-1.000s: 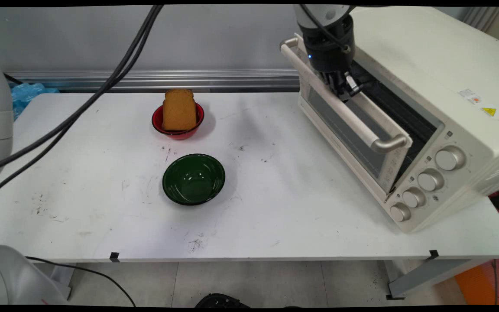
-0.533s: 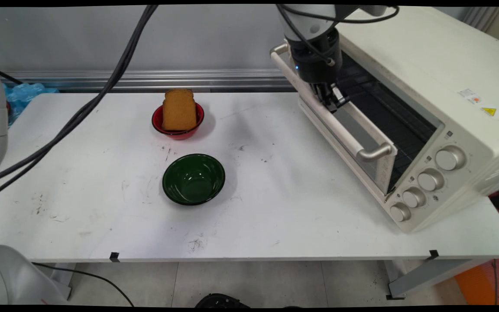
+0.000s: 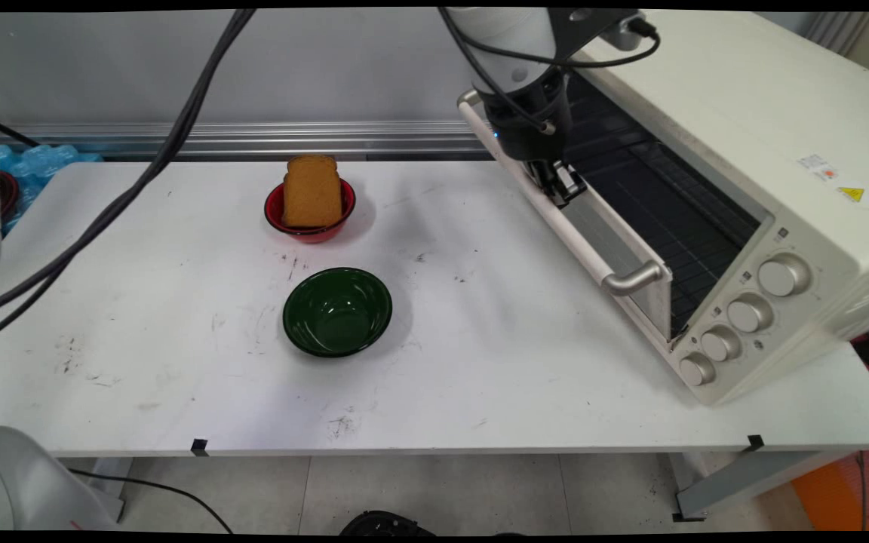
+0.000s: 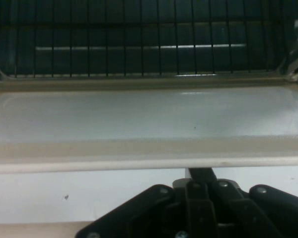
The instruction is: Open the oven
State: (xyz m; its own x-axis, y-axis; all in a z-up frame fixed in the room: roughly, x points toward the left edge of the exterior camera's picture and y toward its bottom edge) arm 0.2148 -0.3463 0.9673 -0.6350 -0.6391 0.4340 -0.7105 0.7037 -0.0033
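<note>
My black gripper (image 3: 560,188) is at the far part of the cream toaster oven's (image 3: 751,121) door handle (image 3: 581,249). Its fingers look pressed together and sit hooked in the gap between the handle bar and the door (image 3: 619,237). The door hangs partly open, tilted out toward the table. In the hand view the gripper (image 4: 201,174) points at the door's inner glass (image 4: 139,119), and the dark wire rack (image 4: 139,44) inside the oven shows beyond it.
A slice of toast (image 3: 312,192) stands upright in a red bowl (image 3: 306,231) at the back middle of the white table (image 3: 140,377). An empty green bowl (image 3: 337,311) lies nearer the front. Black cables (image 3: 140,181) hang across the left.
The gripper has moved left and down with the handle, and the oven door has swung further open, showing more of the dark inside.
</note>
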